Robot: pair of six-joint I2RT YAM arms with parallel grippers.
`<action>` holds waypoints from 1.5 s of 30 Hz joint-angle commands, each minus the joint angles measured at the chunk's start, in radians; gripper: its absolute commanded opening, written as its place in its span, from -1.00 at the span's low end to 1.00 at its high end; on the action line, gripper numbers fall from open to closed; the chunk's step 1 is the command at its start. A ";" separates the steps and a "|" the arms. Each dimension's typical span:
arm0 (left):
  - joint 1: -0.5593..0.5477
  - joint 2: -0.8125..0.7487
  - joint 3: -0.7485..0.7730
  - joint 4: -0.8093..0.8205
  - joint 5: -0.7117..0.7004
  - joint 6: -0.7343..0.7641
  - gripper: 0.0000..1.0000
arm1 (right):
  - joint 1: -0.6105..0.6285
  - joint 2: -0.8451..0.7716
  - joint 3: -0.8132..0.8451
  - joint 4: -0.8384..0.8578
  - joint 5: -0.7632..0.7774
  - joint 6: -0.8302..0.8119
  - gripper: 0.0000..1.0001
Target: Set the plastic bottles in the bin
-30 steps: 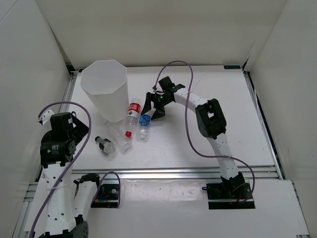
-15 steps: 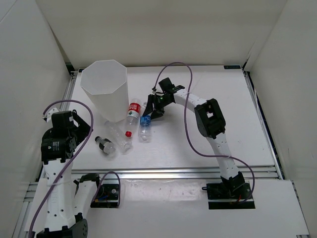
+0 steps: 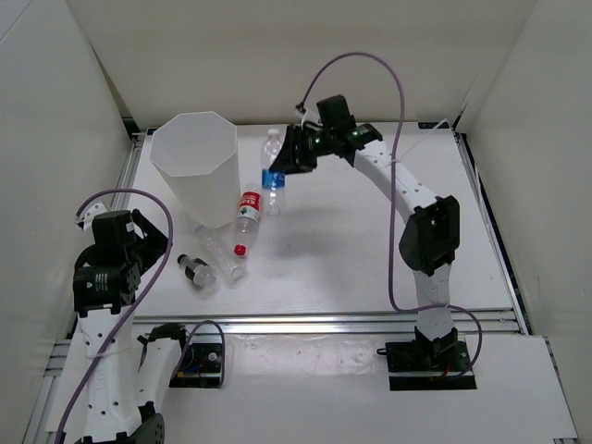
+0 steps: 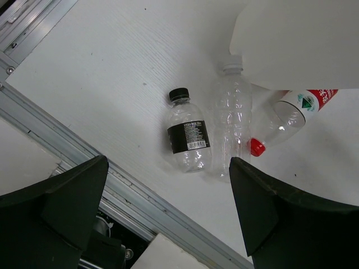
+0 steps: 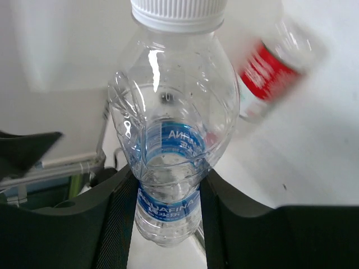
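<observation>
Top view: we see right gripper (image 3: 281, 168) clamped on blue-labelled bottle (image 3: 271, 181), cap pointing away from it, bottle held above table (image 3: 370, 240) just right of bin (image 3: 185, 190), not inside. Left gripper (image 4: 168, 193) gapes wide, holding nothing. Lying by bin's foot: red-labelled bottle (image 3: 248, 207), clear unlabelled bottle (image 3: 225, 252), short dark-labelled bottle (image 3: 196, 269).

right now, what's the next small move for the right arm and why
Probably carry left, over the opening of the tall white octagonal bin. The right arm's jaws are shut on the clear blue-labelled plastic bottle, which hangs just right of the rim, so releasing here would likely miss.
</observation>
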 commanded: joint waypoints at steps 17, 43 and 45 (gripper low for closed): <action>-0.084 0.217 0.200 -0.121 0.004 0.040 1.00 | 0.085 0.169 0.559 0.639 0.320 0.202 -0.66; -0.093 0.019 -0.394 0.221 0.028 -0.547 1.00 | -0.008 -0.205 0.344 0.172 0.029 0.096 1.00; -0.093 0.019 -0.438 0.248 0.018 -0.559 1.00 | 0.001 -0.236 0.332 0.131 -0.020 0.082 1.00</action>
